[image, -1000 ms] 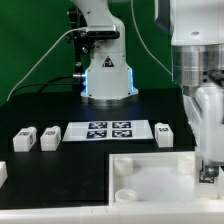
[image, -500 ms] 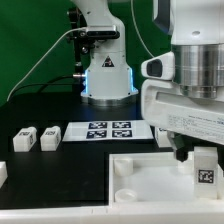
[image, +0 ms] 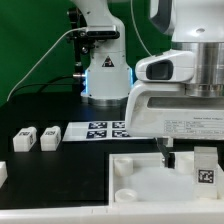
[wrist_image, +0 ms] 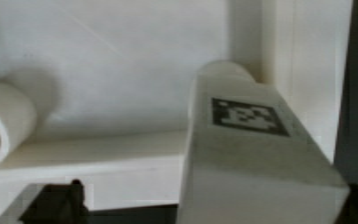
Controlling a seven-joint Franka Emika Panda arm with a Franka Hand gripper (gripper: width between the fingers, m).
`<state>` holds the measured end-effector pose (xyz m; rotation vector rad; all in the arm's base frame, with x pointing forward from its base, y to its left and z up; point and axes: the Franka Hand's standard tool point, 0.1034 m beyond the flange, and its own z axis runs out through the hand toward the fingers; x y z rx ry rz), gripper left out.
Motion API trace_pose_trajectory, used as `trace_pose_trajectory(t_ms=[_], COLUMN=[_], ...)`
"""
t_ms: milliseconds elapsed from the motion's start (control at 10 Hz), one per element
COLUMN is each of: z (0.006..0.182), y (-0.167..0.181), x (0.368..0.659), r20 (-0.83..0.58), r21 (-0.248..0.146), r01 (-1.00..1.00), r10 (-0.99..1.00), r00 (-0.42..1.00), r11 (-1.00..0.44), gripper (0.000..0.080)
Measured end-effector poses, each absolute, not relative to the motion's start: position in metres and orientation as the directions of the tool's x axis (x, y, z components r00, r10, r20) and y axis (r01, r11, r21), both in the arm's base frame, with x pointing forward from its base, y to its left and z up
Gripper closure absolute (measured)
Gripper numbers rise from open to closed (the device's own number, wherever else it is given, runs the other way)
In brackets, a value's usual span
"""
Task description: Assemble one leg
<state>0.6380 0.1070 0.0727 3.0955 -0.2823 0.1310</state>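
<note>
A white leg (image: 205,168) with a black-and-white tag stands upright at the right side of the large white tray (image: 140,172). It shows large in the wrist view (wrist_image: 256,140). My gripper (image: 190,160) hangs low over the tray around the leg and is open. One dark finger (image: 167,156) stands clear of the leg on the exterior view's left, with a gap showing in the wrist view (wrist_image: 51,200). The other finger is mostly hidden behind the leg. Two more legs (image: 25,138) (image: 49,137) lie on the table at the left.
The marker board (image: 98,130) lies behind the tray. The robot base (image: 105,75) stands at the back. A round socket boss (image: 125,193) rises in the tray's near left corner and shows in the wrist view (wrist_image: 7,115). A small white part (image: 3,172) sits at the left edge.
My gripper came in from the right and shifted toward the exterior view's left. Its visible finger drew away from the leg, which stayed where it stands in the tray.
</note>
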Motion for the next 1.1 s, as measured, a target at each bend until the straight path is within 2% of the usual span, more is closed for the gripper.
trace_pose_trajectory(t_ms=[100, 200, 300, 400, 600, 700, 800, 900, 1100], z=[0.0727, 0.0726, 0.0725, 0.0723, 0.0714, 0.0703, 0.0699, 0.0697, 0.0689], y=[0.1063, 0.107, 0.1083, 0.1083, 0.1099, 0.1108, 0.11, 0.1092, 0.1116], x=[0.6381, 0.638, 0.6378, 0.6377, 0.6372, 0.6363, 0.6354, 0.6331, 0.6282], r20=[0.087, 0.088, 0.086, 0.085, 0.072, 0.056, 0.043, 0.026, -0.03], r21=[0.025, 0.015, -0.004, -0.01, -0.037, -0.051, -0.059, -0.064, -0.103], r01=[-0.175, -0.259, -0.4, -0.464, -0.673, -0.798, -0.89, -0.969, -0.983], r10=[-0.172, -0.257, -0.399, -0.463, -0.673, -0.8, -0.892, -0.971, -0.988], r00=[0.981, 0.963, 0.913, 0.882, 0.736, 0.598, 0.45, 0.238, -0.148], r11=[-0.984, -0.966, -0.916, -0.886, -0.739, -0.6, -0.452, -0.239, 0.151], gripper=[0.029, 0.029, 0.0428, 0.0508, 0.0508, 0.0508, 0.0508, 0.0508, 0.0506])
